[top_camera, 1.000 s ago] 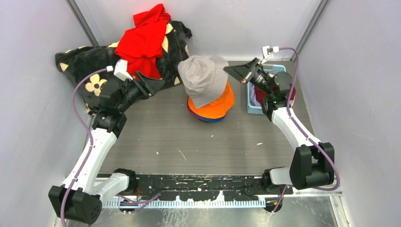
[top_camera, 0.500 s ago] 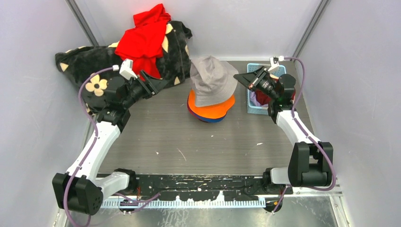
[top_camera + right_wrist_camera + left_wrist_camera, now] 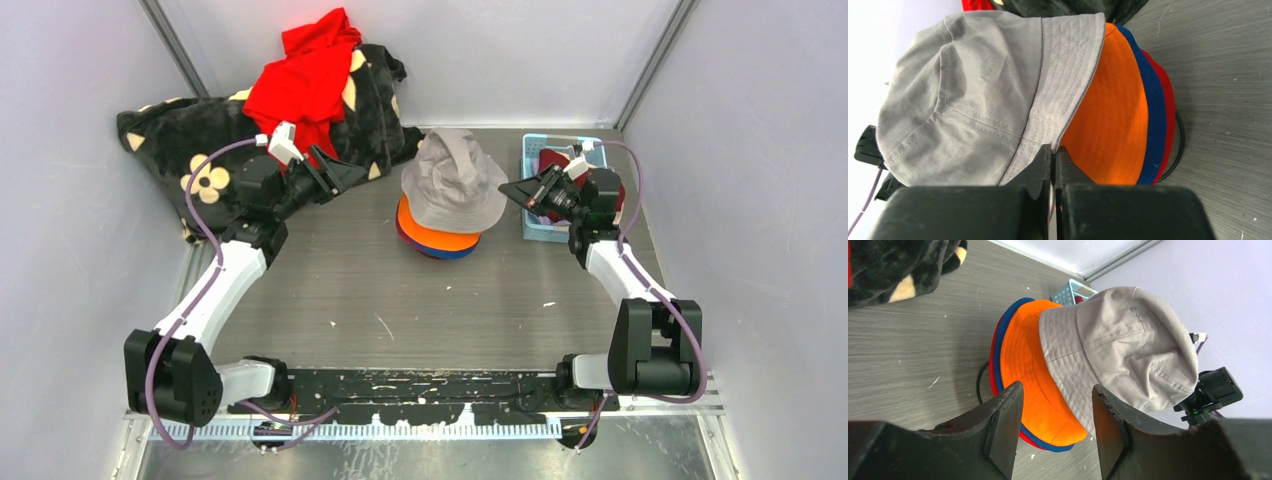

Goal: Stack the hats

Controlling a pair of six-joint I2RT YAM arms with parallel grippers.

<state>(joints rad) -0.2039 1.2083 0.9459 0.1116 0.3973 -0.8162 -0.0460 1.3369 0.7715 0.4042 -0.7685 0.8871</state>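
Two grippers of mine are flanking the stack at the table's middle. My right gripper [image 3: 1053, 150] is pressing its jaws together right at the brim of the soft grey cotton bucket hat [image 3: 973, 95]; I cannot tell whether cloth is caught. My left gripper [image 3: 1057, 390] is hanging spread beside it, touching nothing. That hat is sitting atop the orange fabric bucket hat [image 3: 1103, 115], with the blue bucket hat [image 3: 1148, 100] and the red bucket hat [image 3: 1165, 110] lying beneath. It is looking light and limp, so I am judging the stitched brim the surest hold. Beyond, the pale blue plastic basket [image 3: 530, 232] is holding more cloth.

grey hat [image 3: 973, 90] brim edge inside right claw [image 3: 1053, 148]
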